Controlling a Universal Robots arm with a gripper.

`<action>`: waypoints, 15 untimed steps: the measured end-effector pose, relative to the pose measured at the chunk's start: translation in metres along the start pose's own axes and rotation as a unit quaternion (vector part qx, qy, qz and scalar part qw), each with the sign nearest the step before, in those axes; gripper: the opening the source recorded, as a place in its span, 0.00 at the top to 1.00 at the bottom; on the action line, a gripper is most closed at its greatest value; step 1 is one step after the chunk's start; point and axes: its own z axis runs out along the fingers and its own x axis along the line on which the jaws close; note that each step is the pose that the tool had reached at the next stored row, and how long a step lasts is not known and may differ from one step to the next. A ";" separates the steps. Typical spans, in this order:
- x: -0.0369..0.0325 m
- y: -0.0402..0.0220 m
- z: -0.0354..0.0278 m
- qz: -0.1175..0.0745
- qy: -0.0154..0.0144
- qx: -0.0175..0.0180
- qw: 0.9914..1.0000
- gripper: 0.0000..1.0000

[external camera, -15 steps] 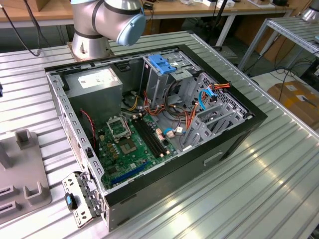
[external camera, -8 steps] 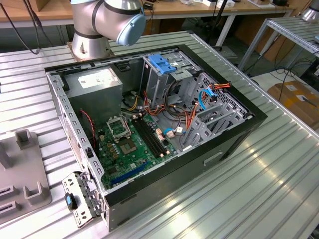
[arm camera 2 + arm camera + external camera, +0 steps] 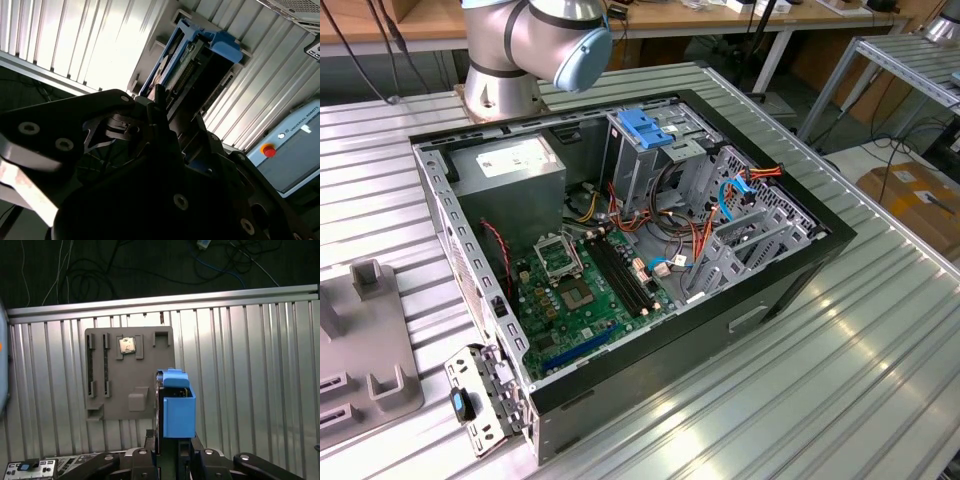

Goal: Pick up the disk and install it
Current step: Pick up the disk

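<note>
1. The tool (image 3: 167, 444) pinches the disk (image 3: 177, 407) at one end. Its fingers press on the two broad faces, and most of the disk juts out past the fingertips, standing on edge.
2. With so much of the disk beyond the grip, I judge that a sharp arm move could make it swing or slide between the fingers. It would then reach its bay crooked.
3. The case (image 3: 620, 250) is crowded with cables (image 3: 728, 192) and thin metal bays. A tilted disk could snag a cable or catch a bay's edge.
4. If the pinch loosens now, the disk would probably fall onto the tray (image 3: 115, 385) or the ribbed counter (image 3: 240, 365).
5. In both wrist views the disk sits in the tool and appears lifted clear of the grey tray behind it. The exterior view shows that tray on the counter, well apart from the case.
</note>
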 end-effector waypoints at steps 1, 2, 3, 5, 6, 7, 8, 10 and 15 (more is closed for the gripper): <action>0.0000 0.0000 0.0000 0.000 0.000 0.000 1.000 0.65; 0.0000 0.0000 0.0000 0.000 0.000 0.000 1.000 0.65; 0.0000 -0.0002 -0.0001 0.000 0.000 0.000 1.000 0.65; -0.0001 -0.0018 -0.0001 0.000 0.000 0.000 1.000 0.65; -0.0003 -0.0041 0.0000 0.000 0.000 0.000 1.000 0.65; -0.0007 -0.0086 0.0001 0.000 0.000 0.000 1.000 0.65; -0.0011 -0.0127 0.0001 0.000 0.000 0.000 1.000 0.65; -0.0015 -0.0175 0.0002 0.000 0.000 0.000 1.000 0.65; -0.0029 -0.0332 0.0004 0.000 0.000 0.000 1.000 0.65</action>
